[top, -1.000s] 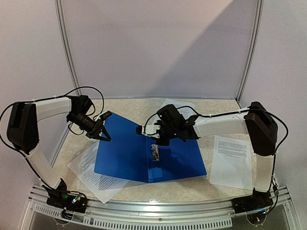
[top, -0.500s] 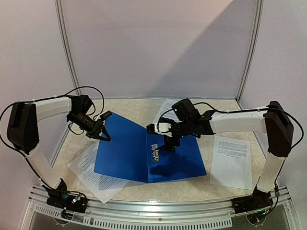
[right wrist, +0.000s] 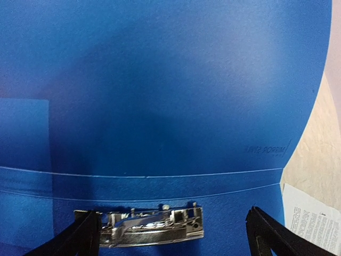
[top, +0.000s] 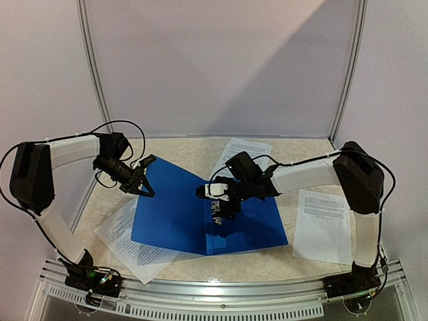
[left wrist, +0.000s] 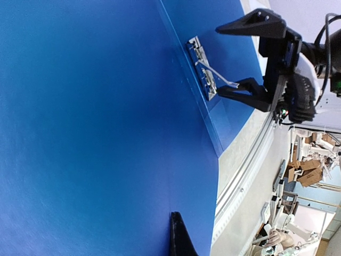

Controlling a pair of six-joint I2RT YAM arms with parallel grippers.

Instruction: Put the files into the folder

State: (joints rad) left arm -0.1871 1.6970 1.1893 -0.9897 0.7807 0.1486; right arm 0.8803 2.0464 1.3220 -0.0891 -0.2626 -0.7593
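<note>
The dark-blue folder [top: 177, 214] lies open on the table, with its metal clip [top: 216, 215] at the spine. My left gripper [top: 143, 188] is shut on the edge of the folder's left cover [left wrist: 96, 122]; one black finger [left wrist: 180, 234] shows against the blue. My right gripper [top: 218, 198] hangs open just above the clip [right wrist: 152, 228], with one finger [right wrist: 80, 240] at each end of it. Three files lie outside the folder: one [top: 127, 237] partly under its left side, one [top: 323, 224] at the right, one [top: 244, 148] behind.
The table has a beige stone-look top [top: 180, 150] inside white walls, with a metal rail [top: 221, 294] along the near edge. A printed sheet's corner [right wrist: 314, 213] pokes out beside the folder's right edge.
My right gripper has opened wide and come down from above the folder's spine to straddle the clip. The left arm and the folder have not moved.
</note>
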